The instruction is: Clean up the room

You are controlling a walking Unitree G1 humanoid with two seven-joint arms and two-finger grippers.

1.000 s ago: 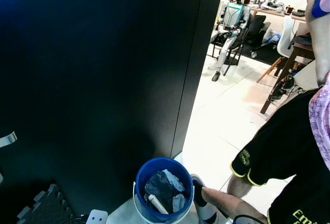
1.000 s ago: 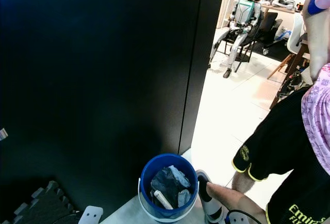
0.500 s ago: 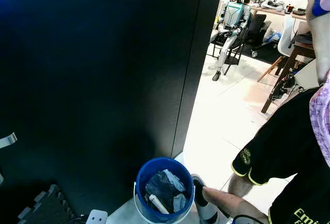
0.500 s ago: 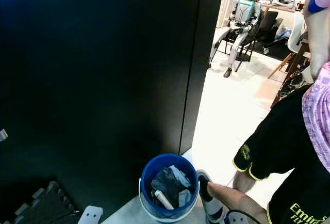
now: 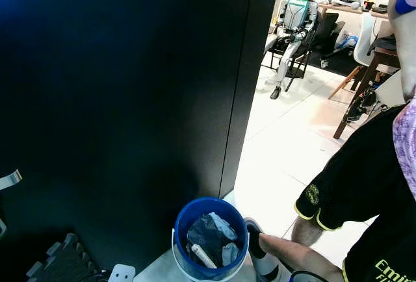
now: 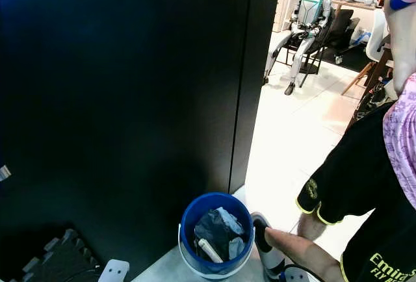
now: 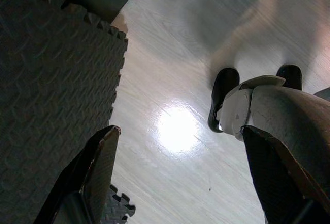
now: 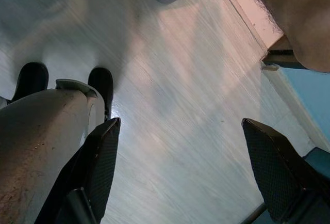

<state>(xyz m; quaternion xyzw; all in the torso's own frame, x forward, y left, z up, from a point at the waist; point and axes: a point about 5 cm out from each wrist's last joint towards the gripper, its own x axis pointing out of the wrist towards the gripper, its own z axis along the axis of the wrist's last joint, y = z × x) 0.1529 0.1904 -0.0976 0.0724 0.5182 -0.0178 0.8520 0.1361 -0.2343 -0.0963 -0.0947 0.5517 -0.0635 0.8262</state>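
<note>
A blue bucket [image 5: 209, 238] stands on the floor in front of me beside a black wall; it holds dark crumpled trash and a white stick-like item. My left gripper [image 7: 180, 162] hangs open over pale wood floor, its fingers [image 7: 100, 167] spread wide with nothing between them. My right gripper [image 8: 178, 164] also hangs open over the floor and holds nothing. Both wrist views catch my own grey leg and black feet [image 7: 223, 97].
A person in black shorts and a pink shirt [image 5: 364, 184] stands close on my right, one leg and a shoe [image 5: 260, 256] next to the bucket. A tall black wall [image 5: 117, 100] stands to the left. Grey foam mat [image 7: 51, 90] lies left. Another humanoid robot [image 5: 292, 25] sits on a chair beyond.
The head views have shifted slightly, so the bucket sits a little to the right. Nothing else has moved.
</note>
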